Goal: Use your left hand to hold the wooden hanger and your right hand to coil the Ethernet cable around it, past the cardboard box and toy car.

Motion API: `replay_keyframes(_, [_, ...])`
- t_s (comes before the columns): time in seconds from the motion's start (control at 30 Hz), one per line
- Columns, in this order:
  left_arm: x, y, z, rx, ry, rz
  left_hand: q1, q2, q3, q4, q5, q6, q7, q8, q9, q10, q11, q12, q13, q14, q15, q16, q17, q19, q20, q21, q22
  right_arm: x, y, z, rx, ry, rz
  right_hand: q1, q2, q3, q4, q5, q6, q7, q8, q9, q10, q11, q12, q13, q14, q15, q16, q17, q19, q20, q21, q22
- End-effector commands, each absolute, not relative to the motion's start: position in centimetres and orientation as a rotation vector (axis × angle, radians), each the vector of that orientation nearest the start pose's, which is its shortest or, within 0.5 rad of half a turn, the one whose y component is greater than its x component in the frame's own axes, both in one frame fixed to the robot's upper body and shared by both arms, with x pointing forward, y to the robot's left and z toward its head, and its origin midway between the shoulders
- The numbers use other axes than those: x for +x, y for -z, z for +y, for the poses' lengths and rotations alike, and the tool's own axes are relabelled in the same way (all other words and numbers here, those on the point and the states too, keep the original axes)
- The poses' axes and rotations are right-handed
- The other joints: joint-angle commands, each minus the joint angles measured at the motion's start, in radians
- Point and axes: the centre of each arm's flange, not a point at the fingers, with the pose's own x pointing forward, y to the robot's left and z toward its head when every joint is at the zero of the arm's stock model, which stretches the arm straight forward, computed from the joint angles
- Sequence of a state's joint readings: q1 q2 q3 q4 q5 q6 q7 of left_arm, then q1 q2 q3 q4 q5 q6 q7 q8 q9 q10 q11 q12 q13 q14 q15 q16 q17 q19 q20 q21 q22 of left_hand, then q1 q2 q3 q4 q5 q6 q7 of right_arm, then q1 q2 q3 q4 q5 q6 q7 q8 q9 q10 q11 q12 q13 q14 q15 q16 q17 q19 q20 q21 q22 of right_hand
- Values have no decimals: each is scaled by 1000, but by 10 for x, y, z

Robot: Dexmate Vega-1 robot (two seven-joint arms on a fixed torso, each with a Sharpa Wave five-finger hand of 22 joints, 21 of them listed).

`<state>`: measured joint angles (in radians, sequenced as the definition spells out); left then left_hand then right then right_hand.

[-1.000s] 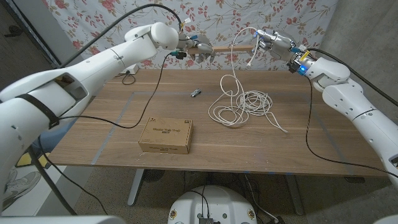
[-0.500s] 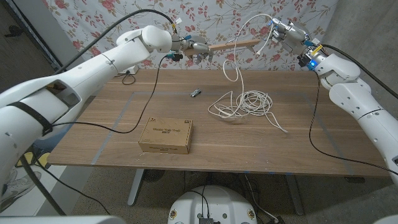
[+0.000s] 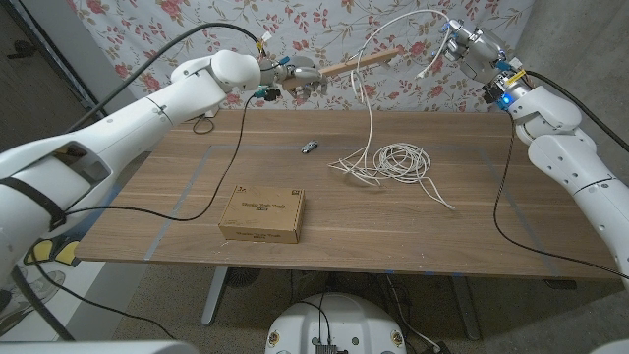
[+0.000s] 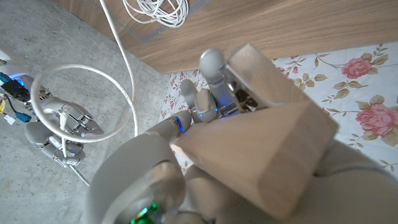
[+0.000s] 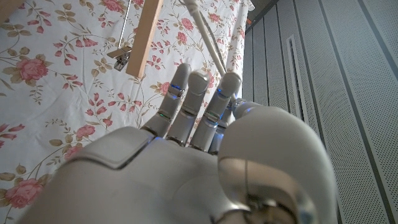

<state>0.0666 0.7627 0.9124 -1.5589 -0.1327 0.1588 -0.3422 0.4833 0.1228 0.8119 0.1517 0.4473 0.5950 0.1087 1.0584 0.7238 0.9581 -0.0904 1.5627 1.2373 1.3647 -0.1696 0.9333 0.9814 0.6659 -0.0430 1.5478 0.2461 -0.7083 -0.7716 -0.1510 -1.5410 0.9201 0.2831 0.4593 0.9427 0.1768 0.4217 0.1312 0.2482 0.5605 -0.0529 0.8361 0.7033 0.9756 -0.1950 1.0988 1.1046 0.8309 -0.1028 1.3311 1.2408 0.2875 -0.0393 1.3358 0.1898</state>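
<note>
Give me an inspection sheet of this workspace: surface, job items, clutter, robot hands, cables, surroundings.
Surface: wooden table, marked with faint tape lines.
Job items: wooden hanger held up above the table's far edge; white Ethernet cable mostly lying coiled on the table, one strand rising past the hanger to the right hand.
Clutter: cardboard box near the front edge; small toy car mid-table.
Robot hands: left robot hand grips the hanger's end; right robot hand holds the cable raised.
Cables: black cables trail from both arms across the table.
Surroundings: floral cloth behind the table.
</note>
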Motion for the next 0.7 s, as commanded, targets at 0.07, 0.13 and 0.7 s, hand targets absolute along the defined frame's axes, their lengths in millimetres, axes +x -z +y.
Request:
replay_keyframes(0.07, [601,-235,155,1260,314,-582,-4,0,9,0,0,0,8,6,2,1,-2,6,2,6,-1,5,3,7,0,6,1,522,-194,-360,-109,-552,-1021,-8,1,17,-4,5,7,-7,8,3,4,-7,-4,5,-3,-110,15,-1,-5,-20,13,3])
replay_keyframes(0.13, [603,-236,147,1286,309,-575,-4,0,10,0,0,2,10,5,-1,2,-1,6,2,8,-4,7,4,7,0,8,3,525,-193,-354,-130,-571,-1002,-8,2,18,-4,5,10,-4,8,1,8,-7,-7,2,-4,-110,20,-1,-3,-20,16,3])
replay_keyframes(0.7, [635,-254,72,1370,311,-614,-3,4,11,0,-1,3,12,14,4,17,-5,8,3,10,-11,42,46,23,-4,11,8,545,-179,-299,-200,-808,-915,-17,1,27,-5,6,11,6,14,5,13,-7,-21,16,-11,-109,65,-2,-3,-20,37,1])
